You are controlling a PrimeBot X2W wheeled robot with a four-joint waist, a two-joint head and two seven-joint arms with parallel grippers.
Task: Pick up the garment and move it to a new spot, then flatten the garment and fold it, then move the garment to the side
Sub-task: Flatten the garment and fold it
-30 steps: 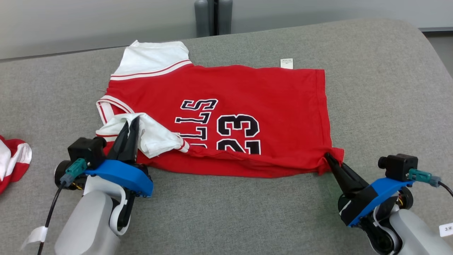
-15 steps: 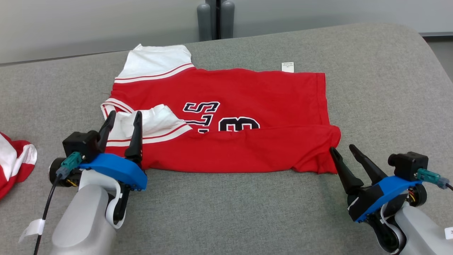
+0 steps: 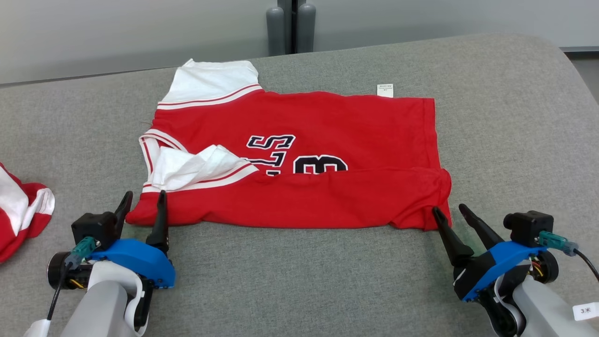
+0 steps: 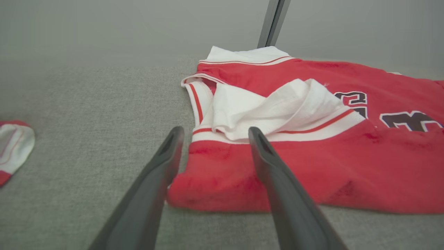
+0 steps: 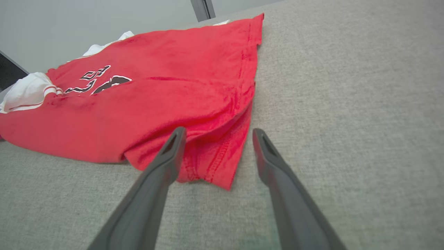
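Observation:
The garment (image 3: 318, 135) is a red jersey with white sleeves and dark lettering. It lies flat on the grey padded table (image 3: 299, 276), its near edge folded over itself. My left gripper (image 3: 144, 200) stands open just in front of the jersey's near left corner (image 4: 208, 180), holding nothing. My right gripper (image 3: 448, 210) is open at the near right corner (image 5: 215, 163), also holding nothing. Both pairs of fingers sit close to the cloth without gripping it.
A second red and white piece of cloth (image 3: 21, 210) lies at the table's left edge. A white tag (image 3: 385, 90) sticks out at the jersey's far hem. Grey posts (image 3: 290, 25) stand behind the table.
Both grippers opened and let go of the jersey's near edge, which now lies folded over. Both have drawn back toward me. The camera shifted slightly.

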